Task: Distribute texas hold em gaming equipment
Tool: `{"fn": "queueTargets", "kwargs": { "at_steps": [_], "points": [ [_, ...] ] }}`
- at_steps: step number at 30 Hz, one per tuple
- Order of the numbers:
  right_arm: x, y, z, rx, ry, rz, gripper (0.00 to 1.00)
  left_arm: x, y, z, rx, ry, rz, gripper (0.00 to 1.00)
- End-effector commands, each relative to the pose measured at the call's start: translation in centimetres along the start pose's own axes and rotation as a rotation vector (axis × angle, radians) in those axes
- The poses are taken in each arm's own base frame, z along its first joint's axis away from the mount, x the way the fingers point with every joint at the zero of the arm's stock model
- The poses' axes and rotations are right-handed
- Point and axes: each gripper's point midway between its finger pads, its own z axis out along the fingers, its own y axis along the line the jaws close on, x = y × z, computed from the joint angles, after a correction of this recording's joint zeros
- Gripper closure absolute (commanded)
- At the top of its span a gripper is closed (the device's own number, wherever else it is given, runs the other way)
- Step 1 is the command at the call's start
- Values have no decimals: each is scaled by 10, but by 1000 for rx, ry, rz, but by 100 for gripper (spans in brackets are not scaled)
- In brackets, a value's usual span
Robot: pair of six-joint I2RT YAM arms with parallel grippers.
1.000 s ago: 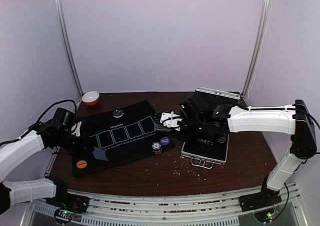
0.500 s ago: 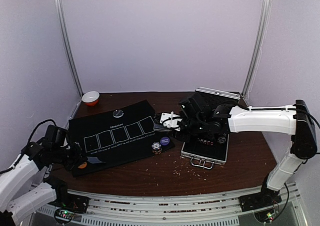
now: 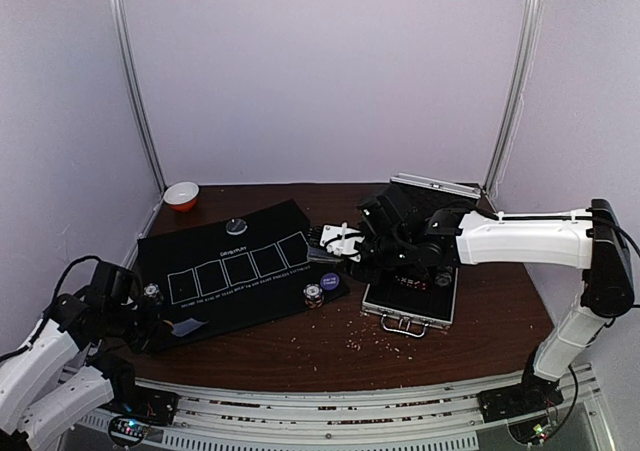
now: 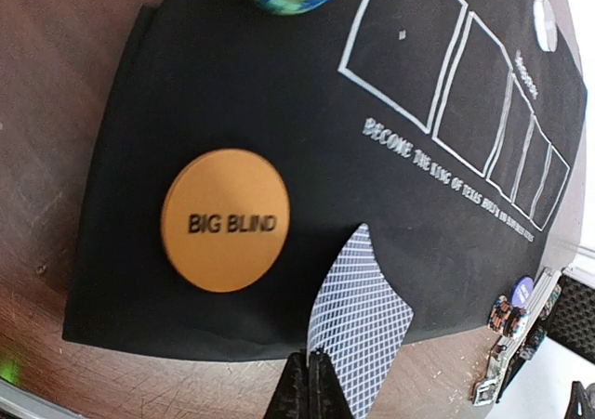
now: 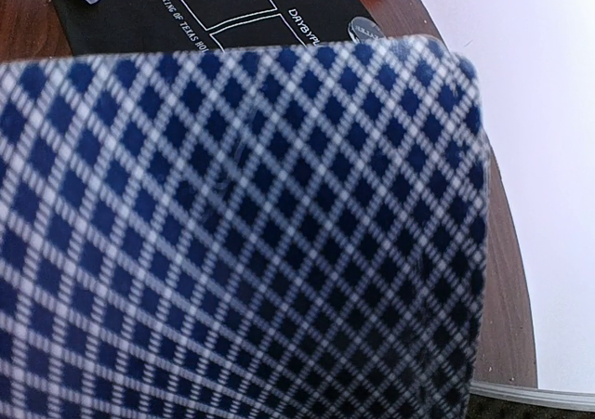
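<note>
My left gripper is shut on the corner of one grey-blue checked playing card, held over the near edge of the black mat. The orange BIG BLIND disc lies on the mat just left of the card. In the top view the left gripper and its card are at the mat's near left corner. My right gripper holds a deck of playing cards that fills its wrist view and hides the fingers. Chip stacks, a purple disc and a grey disc sit on the mat.
The open silver case lies at the right, under the right arm. A small orange-and-white bowl stands at the back left. Crumbs are scattered on the brown table in front of the mat.
My left arm has drawn back toward the near left with the card in its jaws, and it now covers the orange disc in the top view. The right arm has not moved.
</note>
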Motion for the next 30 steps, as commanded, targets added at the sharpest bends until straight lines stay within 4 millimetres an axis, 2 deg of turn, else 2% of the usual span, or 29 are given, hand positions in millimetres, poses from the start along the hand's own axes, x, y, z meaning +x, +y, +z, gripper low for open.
{"fn": "queueTargets", "kwargs": {
  "at_steps": [1,9,18,21,24,26,30],
  "points": [
    [-8,-4,-5,1,-22,-1,58,16,23,7,-45,62,-103,100],
    [-11,-5,-4,0,-25,2,58,22,24,9,-33,89,-107,98],
    [-14,-6,-3,-4,-27,3,58,23,23,5,-47,102,-82,64],
    [-14,-6,-3,-5,-27,1,58,15,18,0,-54,65,-60,56],
    [-14,-6,-3,-8,-22,-1,58,-4,1,-13,-48,-14,0,49],
    [-14,-6,-4,-9,-19,-2,58,-16,-3,-20,-86,-60,43,44],
    [-14,-6,-5,-9,-21,-5,58,-36,-21,-32,-108,-135,155,41]
  ]
}}
